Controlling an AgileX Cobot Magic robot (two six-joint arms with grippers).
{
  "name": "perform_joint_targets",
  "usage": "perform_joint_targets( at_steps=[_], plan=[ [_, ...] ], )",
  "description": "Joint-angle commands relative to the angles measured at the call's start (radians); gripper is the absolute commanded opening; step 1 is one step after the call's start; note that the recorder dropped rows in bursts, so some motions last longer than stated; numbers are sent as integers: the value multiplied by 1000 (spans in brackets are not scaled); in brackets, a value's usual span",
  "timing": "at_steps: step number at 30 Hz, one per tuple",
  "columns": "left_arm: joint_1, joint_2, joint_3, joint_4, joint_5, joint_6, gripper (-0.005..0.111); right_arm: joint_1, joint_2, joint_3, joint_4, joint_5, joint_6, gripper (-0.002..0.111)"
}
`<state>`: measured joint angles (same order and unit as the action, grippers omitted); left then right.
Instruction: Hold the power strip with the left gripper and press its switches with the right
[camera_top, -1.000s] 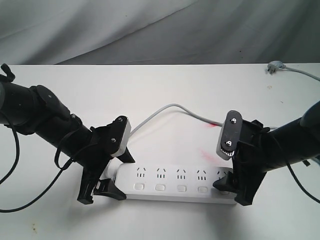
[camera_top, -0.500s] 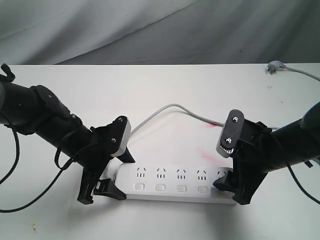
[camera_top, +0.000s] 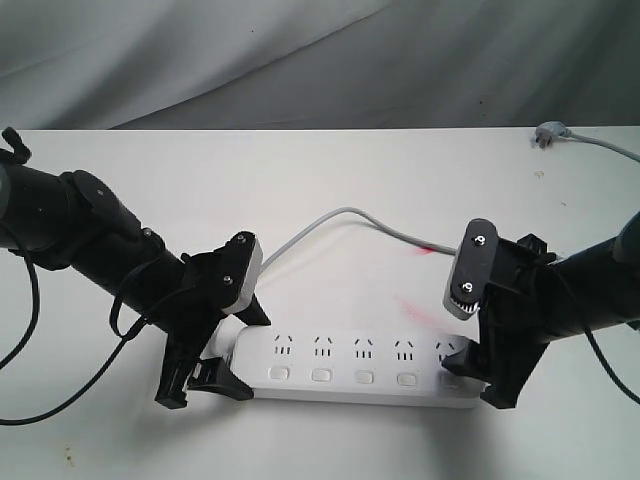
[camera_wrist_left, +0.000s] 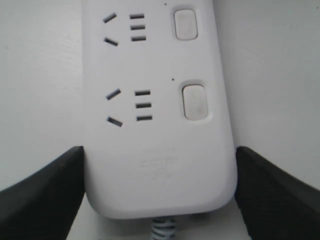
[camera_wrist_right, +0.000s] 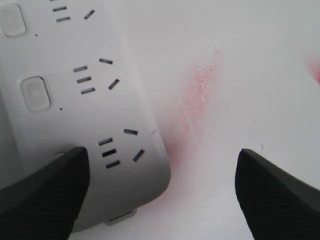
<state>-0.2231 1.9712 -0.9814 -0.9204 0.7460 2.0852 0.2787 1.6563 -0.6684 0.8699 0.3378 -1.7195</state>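
Note:
The white power strip (camera_top: 350, 362) lies along the table's front, with its cord (camera_top: 340, 215) running off from its left end. My left gripper (camera_top: 238, 350) is shut on that cord end; in the left wrist view its fingers (camera_wrist_left: 45, 192) press both long sides of the power strip (camera_wrist_left: 160, 150), next to two switches (camera_wrist_left: 194, 102). My right gripper (camera_top: 482, 378) stands open at the strip's right end. One of its fingers (camera_wrist_right: 45, 195) is over the power strip (camera_wrist_right: 100, 115) and covers the end switch. The other finger is over bare table. Another switch (camera_wrist_right: 35, 93) shows beside it.
The grey-white cord curves across the table's middle and passes behind my right arm. A plug (camera_top: 548, 135) with its cable lies at the back right corner. Red smears (camera_top: 412, 305) mark the table behind the strip's right half. A grey cloth hangs behind the table.
My right gripper has shifted a little to the right, toward the strip's right end. The left gripper and the strip have not moved.

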Motion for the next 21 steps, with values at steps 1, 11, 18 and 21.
perform_joint_targets(
  at_steps=[1, 11, 18, 21],
  plan=[
    [-5, 0, -1, 3, -12, 8, 0, -1, 1, 14, -22, 42, -1, 74],
    [-5, 0, -1, 3, -12, 8, 0, -1, -50, 14, 31, 42, -10, 74],
    [-5, 0, -1, 3, -12, 8, 0, -1, -54, 14, 47, 67, -15, 74],
    [-5, 0, -1, 3, -12, 8, 0, -1, -39, 14, 60, 72, -31, 74]
  ],
)
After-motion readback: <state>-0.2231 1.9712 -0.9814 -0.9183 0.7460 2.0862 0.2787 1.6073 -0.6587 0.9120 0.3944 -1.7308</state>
